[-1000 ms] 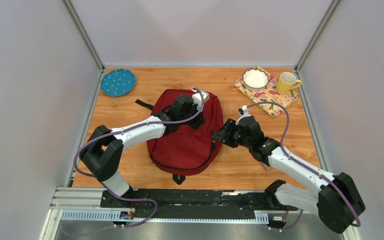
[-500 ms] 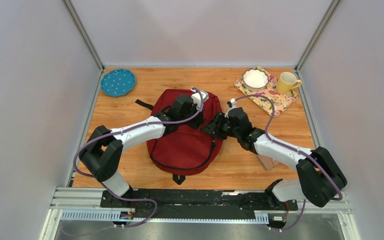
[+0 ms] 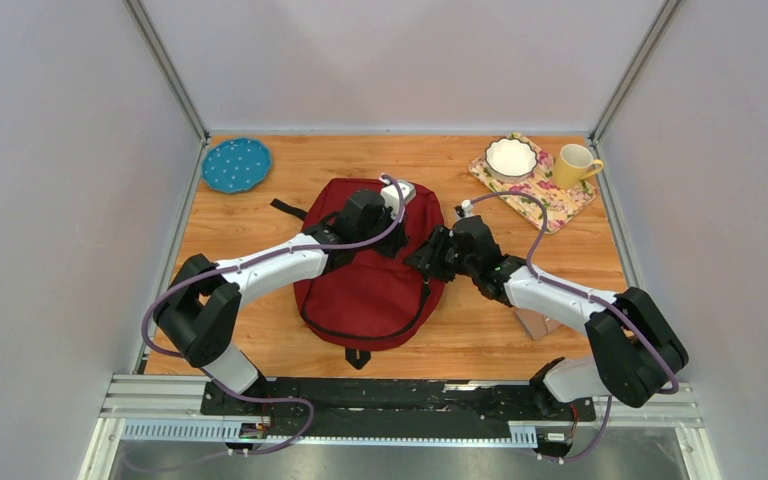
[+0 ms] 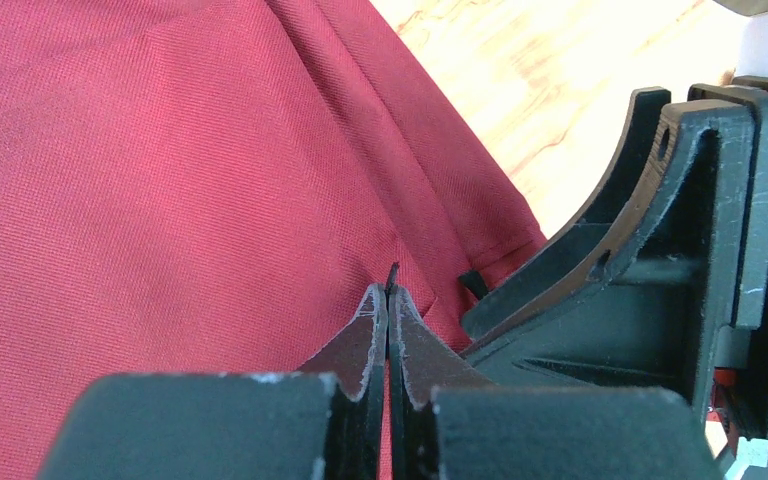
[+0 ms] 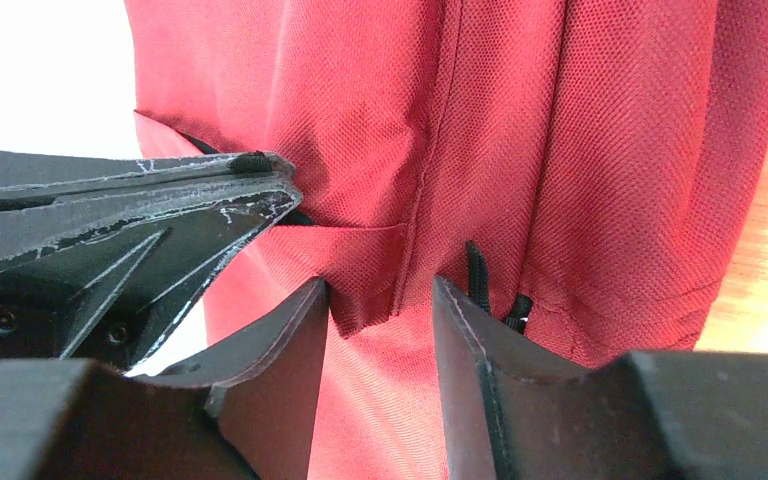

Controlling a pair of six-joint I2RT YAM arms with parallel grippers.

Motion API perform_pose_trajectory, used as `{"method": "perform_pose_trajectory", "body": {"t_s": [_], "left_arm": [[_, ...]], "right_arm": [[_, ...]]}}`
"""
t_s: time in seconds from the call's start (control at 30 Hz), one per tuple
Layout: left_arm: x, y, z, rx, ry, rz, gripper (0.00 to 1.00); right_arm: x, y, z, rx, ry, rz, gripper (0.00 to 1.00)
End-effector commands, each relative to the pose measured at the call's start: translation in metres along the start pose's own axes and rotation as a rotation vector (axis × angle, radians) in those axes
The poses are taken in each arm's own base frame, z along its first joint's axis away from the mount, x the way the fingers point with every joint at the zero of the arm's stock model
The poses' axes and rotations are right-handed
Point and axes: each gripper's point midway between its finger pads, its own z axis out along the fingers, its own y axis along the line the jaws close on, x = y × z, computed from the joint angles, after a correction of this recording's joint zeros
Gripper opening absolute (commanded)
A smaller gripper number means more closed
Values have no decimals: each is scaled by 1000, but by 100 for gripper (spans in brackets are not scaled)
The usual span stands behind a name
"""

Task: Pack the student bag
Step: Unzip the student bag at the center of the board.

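The student bag (image 3: pixel 365 290), a dark red backpack, lies flat in the middle of the table. My left gripper (image 3: pixel 398 242) is over its upper right part. In the left wrist view it (image 4: pixel 388 292) is shut, with a thin black zipper pull (image 4: pixel 392 270) sticking out between the tips. My right gripper (image 3: pixel 426 257) is at the bag's right edge, close to the left one. In the right wrist view it (image 5: pixel 380 292) is open, its jaws on either side of a fold of red fabric (image 5: pixel 365 280). A black cord (image 5: pixel 475 268) shows beside its right finger.
A blue plate (image 3: pixel 236 165) sits at the back left. A floral mat (image 3: pixel 550 205) at the back right bears a white bowl (image 3: pixel 511 157) and a yellow mug (image 3: pixel 575 165). A small brown box (image 3: pixel 537 323) lies under my right arm.
My right gripper has moved slightly left at the bag's right edge, next to the left gripper. The left gripper has stayed shut in place.
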Motion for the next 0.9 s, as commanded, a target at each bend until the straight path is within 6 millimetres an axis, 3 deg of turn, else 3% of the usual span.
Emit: {"method": "perform_pose_trajectory", "body": {"t_s": [0.0, 0.17, 0.27, 0.4, 0.53, 0.63, 0.8, 0.87], "left_arm": [[-21, -4, -11, 10, -69, 18, 0], [-18, -5, -9, 21, -63, 21, 0], [-17, -5, -9, 24, -61, 19, 0], [-14, -3, -12, 13, -61, 22, 0], [-5, 6, -17, -28, -50, 35, 0], [7, 24, -26, -94, -2, 80, 0], [19, 80, -58, -239, 18, 49, 0], [34, 100, -69, -284, 31, 11, 0]], "right_arm": [[-15, 18, -4, -39, -50, -19, 46], [-11, 31, 2, -111, -20, -26, 39], [-9, 35, 5, -139, -6, -25, 27], [-6, 33, 7, -134, 8, -24, 0], [-6, 16, 3, -73, -21, -30, 0], [-5, -1, -2, -11, -39, -37, 0], [1, -22, -7, 45, -37, -44, 0], [2, -26, -8, 57, -36, -40, 0]]}}
